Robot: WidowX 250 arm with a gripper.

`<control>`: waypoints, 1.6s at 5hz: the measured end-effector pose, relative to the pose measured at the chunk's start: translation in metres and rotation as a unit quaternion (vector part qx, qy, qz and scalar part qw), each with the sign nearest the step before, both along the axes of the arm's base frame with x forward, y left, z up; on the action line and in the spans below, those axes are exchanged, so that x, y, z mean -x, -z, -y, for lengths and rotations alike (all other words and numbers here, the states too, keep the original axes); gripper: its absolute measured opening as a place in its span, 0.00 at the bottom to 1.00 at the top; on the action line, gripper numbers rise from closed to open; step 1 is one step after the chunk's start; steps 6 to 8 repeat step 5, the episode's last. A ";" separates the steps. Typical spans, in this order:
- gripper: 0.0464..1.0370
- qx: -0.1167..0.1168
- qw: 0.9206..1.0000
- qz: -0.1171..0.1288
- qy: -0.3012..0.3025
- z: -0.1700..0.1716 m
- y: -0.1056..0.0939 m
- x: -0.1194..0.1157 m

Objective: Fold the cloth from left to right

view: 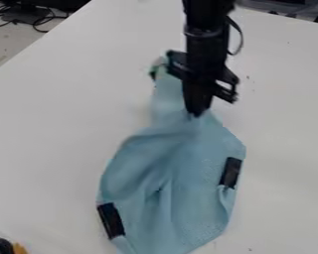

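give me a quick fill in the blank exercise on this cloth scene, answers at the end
The cloth lies on a ____ table. At its lower left in the view, a strip is coloured ____. A matching strip sits near the cloth's ____ edge in the view. The end effector is at the cloth's ____ part in the view.

Missing words: white; black; right; upper

The WidowX 250 arm (205,48) is black throughout, its upright body stout and roughly cylindrical, crossed by a greyish, glossy band. A thin dark cable (240,37) bows out from one side. Below, the black gripper (197,114) has angular brackets jutting either side, one with an opening, and narrows downward to a blunt tip
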State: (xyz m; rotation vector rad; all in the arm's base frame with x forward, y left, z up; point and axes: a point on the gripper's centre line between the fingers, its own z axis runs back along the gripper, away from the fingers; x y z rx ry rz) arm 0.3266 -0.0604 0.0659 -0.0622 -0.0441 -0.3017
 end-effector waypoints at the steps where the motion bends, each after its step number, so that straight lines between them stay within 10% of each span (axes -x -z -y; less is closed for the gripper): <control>1: 0.18 0.040 0.999 0.002 -0.010 0.024 0.019 -0.005; 2: 0.43 0.061 0.998 -0.004 -0.002 0.041 0.025 -0.003; 4: 0.96 0.033 0.999 0.013 0.017 0.052 0.012 -0.007; 8: 0.97 0.029 0.998 0.026 0.039 0.050 0.002 -0.007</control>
